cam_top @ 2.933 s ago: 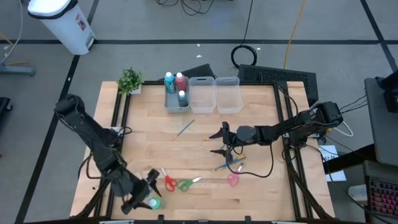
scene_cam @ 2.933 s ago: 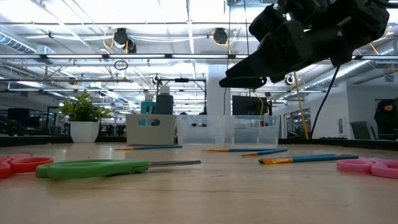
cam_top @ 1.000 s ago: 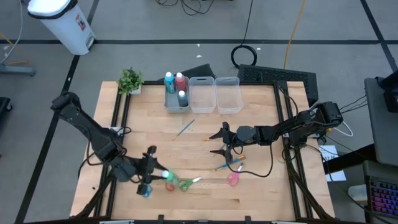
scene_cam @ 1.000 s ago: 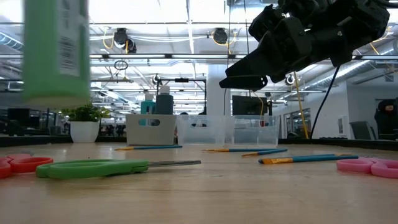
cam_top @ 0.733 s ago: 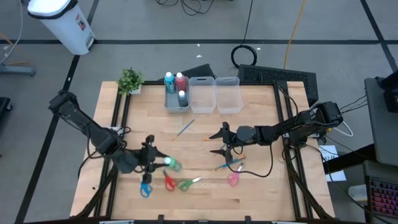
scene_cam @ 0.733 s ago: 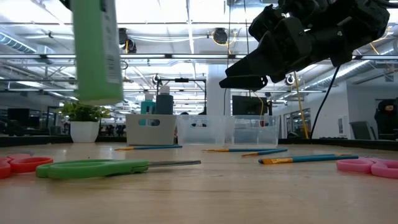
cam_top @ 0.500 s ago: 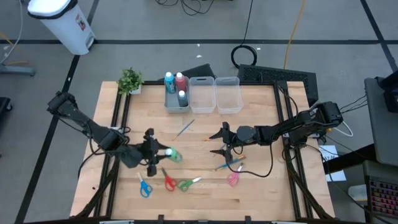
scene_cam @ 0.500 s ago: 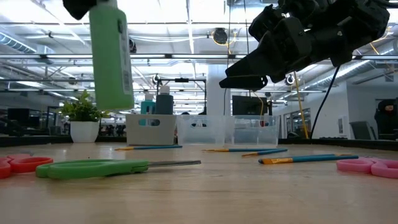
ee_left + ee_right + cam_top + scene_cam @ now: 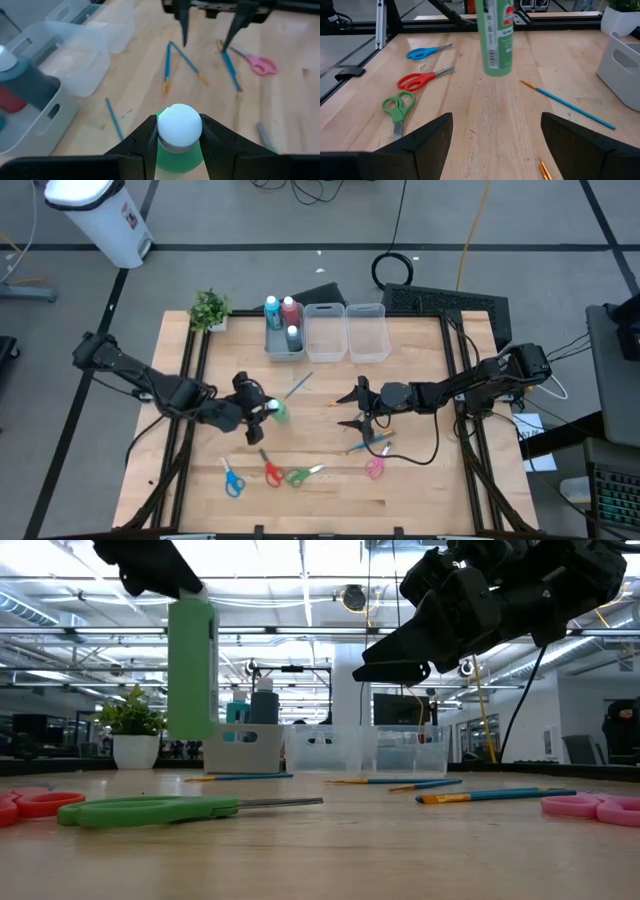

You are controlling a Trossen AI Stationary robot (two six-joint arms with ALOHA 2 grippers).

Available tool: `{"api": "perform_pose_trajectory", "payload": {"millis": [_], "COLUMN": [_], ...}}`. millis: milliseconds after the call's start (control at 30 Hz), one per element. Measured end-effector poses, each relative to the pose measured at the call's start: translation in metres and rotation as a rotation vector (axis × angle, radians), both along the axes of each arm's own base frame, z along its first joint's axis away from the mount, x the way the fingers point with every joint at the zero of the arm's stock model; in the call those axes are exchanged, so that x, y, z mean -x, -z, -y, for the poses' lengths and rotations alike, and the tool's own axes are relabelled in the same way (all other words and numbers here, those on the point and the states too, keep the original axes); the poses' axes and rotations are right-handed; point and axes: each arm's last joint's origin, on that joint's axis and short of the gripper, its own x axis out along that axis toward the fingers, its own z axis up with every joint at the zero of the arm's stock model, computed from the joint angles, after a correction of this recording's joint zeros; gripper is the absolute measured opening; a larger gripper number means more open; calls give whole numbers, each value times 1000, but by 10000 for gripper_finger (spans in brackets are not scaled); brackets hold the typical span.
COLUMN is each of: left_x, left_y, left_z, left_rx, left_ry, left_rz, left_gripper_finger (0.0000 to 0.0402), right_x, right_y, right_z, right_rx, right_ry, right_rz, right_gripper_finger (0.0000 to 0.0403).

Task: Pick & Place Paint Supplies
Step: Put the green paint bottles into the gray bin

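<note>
A green paint bottle (image 9: 280, 413) with a white cap hangs above the table's left middle, and my left gripper (image 9: 263, 408) is shut on it. It shows upright in the low view (image 9: 192, 668) and in the right wrist view (image 9: 495, 37). My right gripper (image 9: 357, 408) stands open above the table's right middle, over several brushes (image 9: 368, 443), with nothing between its fingers (image 9: 427, 140). Blue (image 9: 232, 478), red (image 9: 270, 472), green (image 9: 298, 474) and pink scissors (image 9: 374, 468) lie flat near the front edge. Three bottles stand in the grey bin (image 9: 285, 330). My left gripper pinches the green bottle at its white cap (image 9: 163, 131), one finger (image 9: 145, 140) on each side of it. The fingers come from the table's left, slanting downward. The bottle hangs upright below them (image 9: 192, 690), lifted clear of the table.
Two clear bins (image 9: 346, 332) stand beside the grey bin at the far edge, with a potted plant (image 9: 209, 308) at the far left corner. A blue brush (image 9: 298, 386) lies between the bottle and the bins. Bare wood lies at the table's middle.
My left gripper has shut on the green bottle and swung from the near left corner toward the far edge and the table's middle, turning as it went. The bottle has been lifted clear of the table, passing over the scissors.
</note>
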Motion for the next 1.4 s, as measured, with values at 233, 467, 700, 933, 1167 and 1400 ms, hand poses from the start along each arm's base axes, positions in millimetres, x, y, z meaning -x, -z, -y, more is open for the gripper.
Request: {"api": "perform_pose_trajectory", "payload": {"millis": [233,467,700,933,1167,1400], "left_x": [-3,-6,-9,-11,-12,-12], "left_y": [1,1,2,2,2,1], "left_z": [-12,-23,-33,-42,-53,-63], "left_rx": [19,36,50,32,36,42], "left_ry": [-74,-103,-117,-142,-190,-210], "left_rz": [-3,-11,-24,-30,-29,-34], "left_gripper_finger": [122,122,122,122,122,122], "right_x": [0,0,0,0,0,0], "right_y": [0,0,0,0,0,0], "right_z": [0,0,0,0,0,0], "right_rx": [0,0,0,0,0,0], "right_ry": [0,0,0,1,1,1], "right_rz": [0,0,0,0,0,0], "right_gripper_finger": [293,293,293,293,293,293]}}
